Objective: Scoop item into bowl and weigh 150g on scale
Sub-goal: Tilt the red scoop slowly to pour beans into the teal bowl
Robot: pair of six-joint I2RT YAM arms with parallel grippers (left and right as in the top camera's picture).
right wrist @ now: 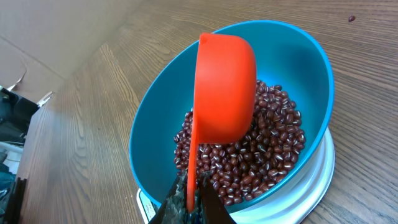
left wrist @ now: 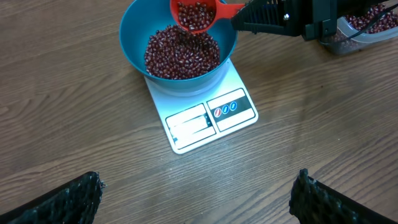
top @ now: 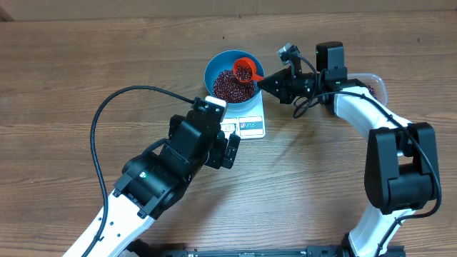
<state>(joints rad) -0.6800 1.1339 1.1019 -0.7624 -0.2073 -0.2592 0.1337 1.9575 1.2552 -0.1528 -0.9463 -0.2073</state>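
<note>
The blue bowl (top: pixel 217 67) stands on the white scale (top: pixel 250 126) and holds a mass of dark red beans (top: pixel 232 87). My right gripper (right wrist: pixel 189 196) is shut on the handle of a red scoop (right wrist: pixel 224 87), which hangs tilted over the bowl (right wrist: pixel 155 143) with beans (left wrist: pixel 194 14) inside it. In the overhead view the scoop (top: pixel 246 70) sits over the bowl's right side. My left gripper (left wrist: pixel 199 199) is open above bare wood, in front of the scale (left wrist: pixel 205 121), with nothing between its fingers (left wrist: pixel 74 202).
A clear plastic tub (top: pixel 373 87) with more beans stands at the right, behind the right arm; it also shows in the left wrist view as the tub (left wrist: pixel 367 28). A black cable (top: pixel 121 100) loops over the table left of the scale.
</note>
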